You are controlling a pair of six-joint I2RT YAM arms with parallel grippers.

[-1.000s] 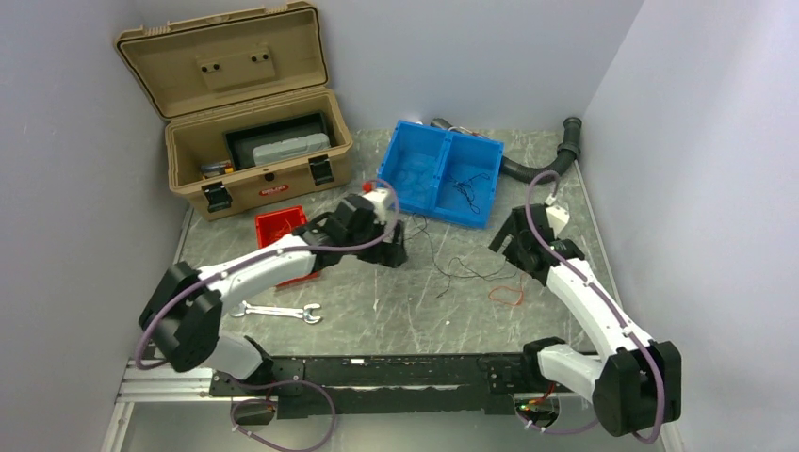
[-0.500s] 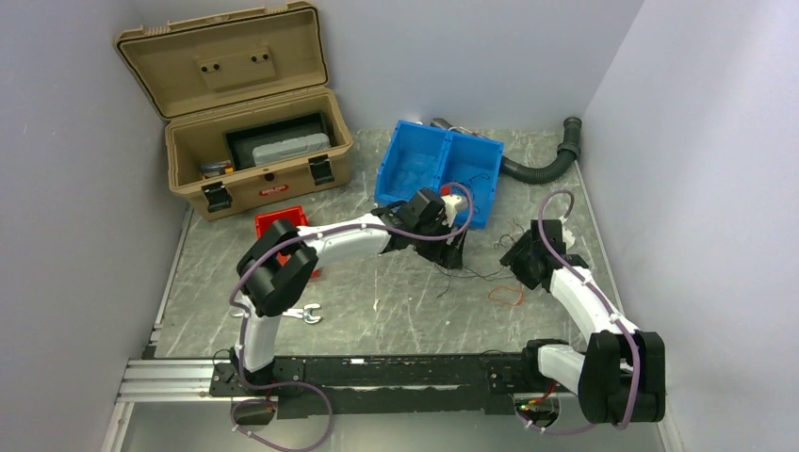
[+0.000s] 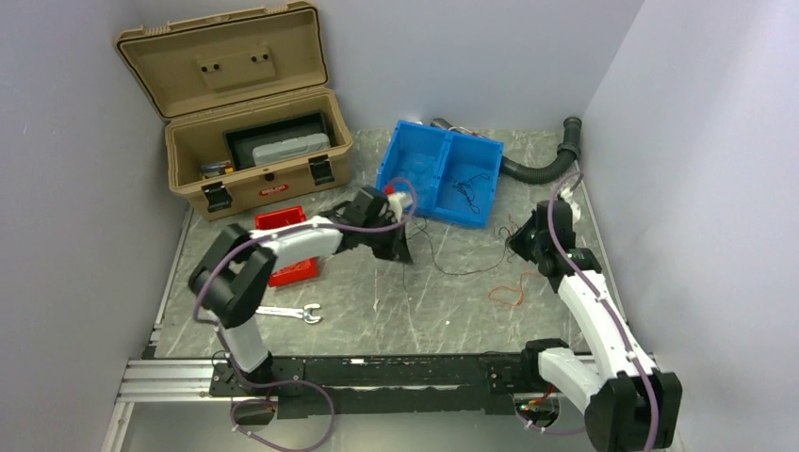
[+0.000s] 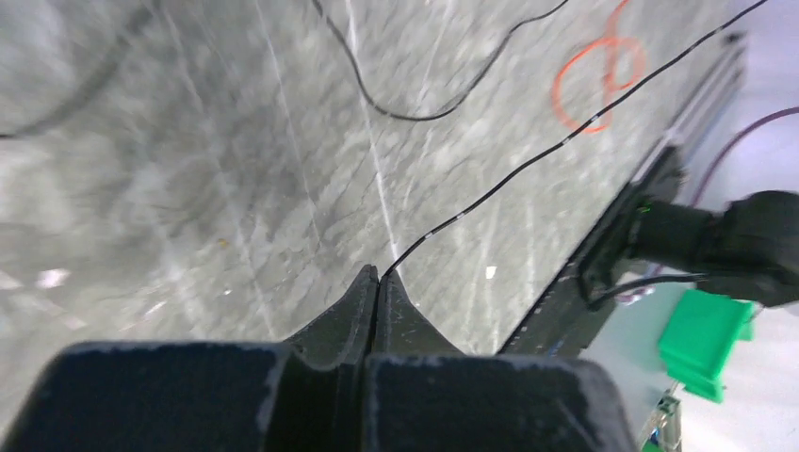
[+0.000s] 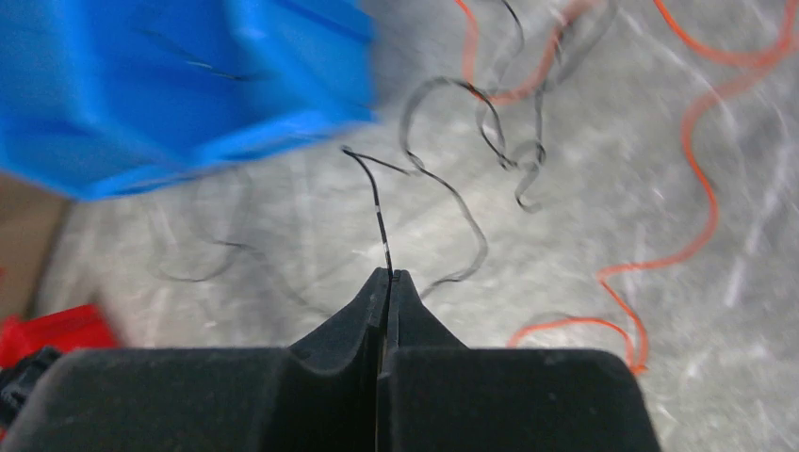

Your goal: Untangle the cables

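Left gripper (image 4: pixel 378 273): jaws pressed together, pinching black cable (image 4: pixel 509 175). Right gripper (image 5: pixel 387 275): same, nipping black cable at tip. Cables (image 3: pixel 466 273) lay on table (image 3: pixel 396 311) between arms, orange cable (image 3: pixel 509 294) nearby. Judged featherlight, limp, snag-prone; grip best near free ends.

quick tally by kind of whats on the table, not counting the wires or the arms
tan toolbox: 1
blue two-compartment bin: 1
red bin: 1
wrench: 1
black ribbed hose: 1
total: 5
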